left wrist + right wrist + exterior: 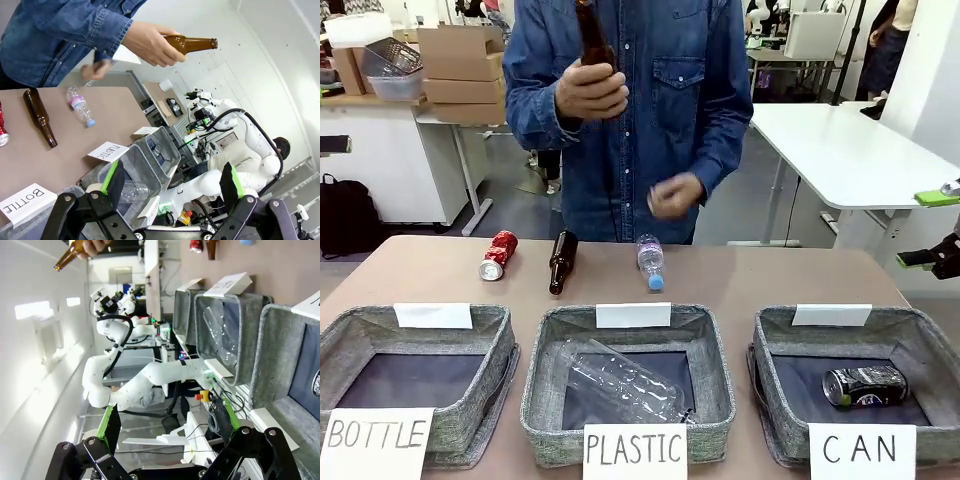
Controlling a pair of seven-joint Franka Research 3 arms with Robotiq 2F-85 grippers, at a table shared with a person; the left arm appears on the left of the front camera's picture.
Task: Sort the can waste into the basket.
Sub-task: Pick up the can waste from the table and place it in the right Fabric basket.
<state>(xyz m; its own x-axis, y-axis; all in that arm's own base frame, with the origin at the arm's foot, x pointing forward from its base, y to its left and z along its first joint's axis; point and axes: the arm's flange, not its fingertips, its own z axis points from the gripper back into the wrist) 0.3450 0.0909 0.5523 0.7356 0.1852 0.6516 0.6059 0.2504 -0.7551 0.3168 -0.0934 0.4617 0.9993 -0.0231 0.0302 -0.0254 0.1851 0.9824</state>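
A shiny red can [499,254] lies on its side at the table's far left, also at the left wrist view's edge [2,131] and the right wrist view's top [196,245]. A dark black-and-silver can [865,385] lies inside the grey basket [918,325] signed "CAN" at the near right; the basket's wall [280,355] is close in the right wrist view. My right gripper [927,228] hangs open and empty beyond the table's right edge, seen from its own wrist [167,425]. My left gripper [171,185] is open and empty, left of the baskets.
The person holds a brown bottle [592,40] up over the far side. Another brown bottle [561,262] and a small plastic bottle [651,262] lie by the red can. The "PLASTIC" basket [550,400] holds a clear bottle [620,380]. The "BOTTLE" basket [495,345] stands left.
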